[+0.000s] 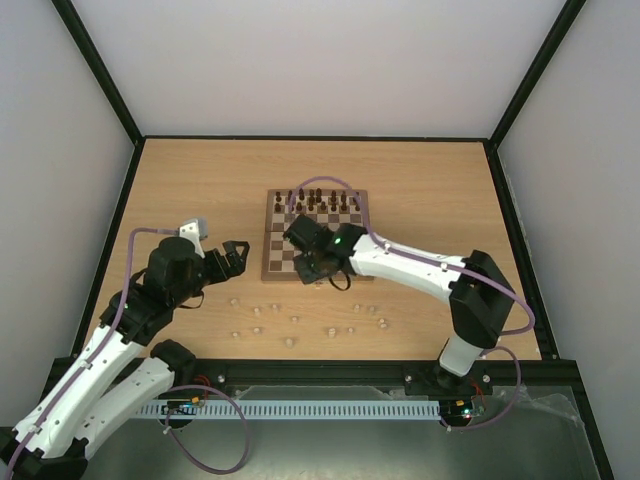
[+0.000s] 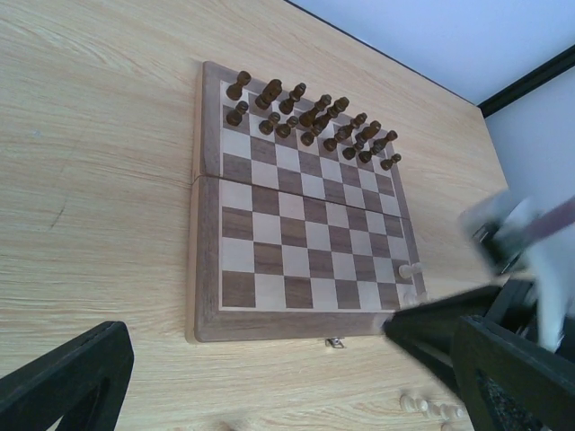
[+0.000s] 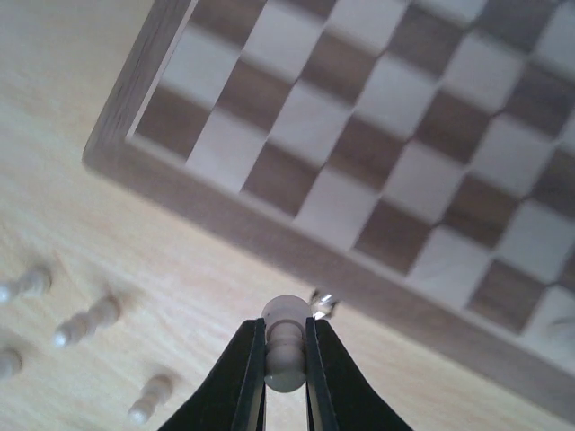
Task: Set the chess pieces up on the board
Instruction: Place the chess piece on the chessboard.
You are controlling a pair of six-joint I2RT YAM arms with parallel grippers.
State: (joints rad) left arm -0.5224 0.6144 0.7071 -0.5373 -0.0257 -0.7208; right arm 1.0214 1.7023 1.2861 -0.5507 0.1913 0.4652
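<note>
My right claw [image 3: 286,346] is clamped shut on one pale chess piece [image 3: 286,312] just off the board's [image 3: 225,211] latch edge, ready for placing on a square, while my left claw [image 1: 233,255] waits wide open and empty.

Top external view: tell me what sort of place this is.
Probably a robotics lab test cell, not a home. A pale wooden table is boxed in by plain white wall panels on black frame posts, and two white-and-black robot arms are bolted at its near edge.
</note>
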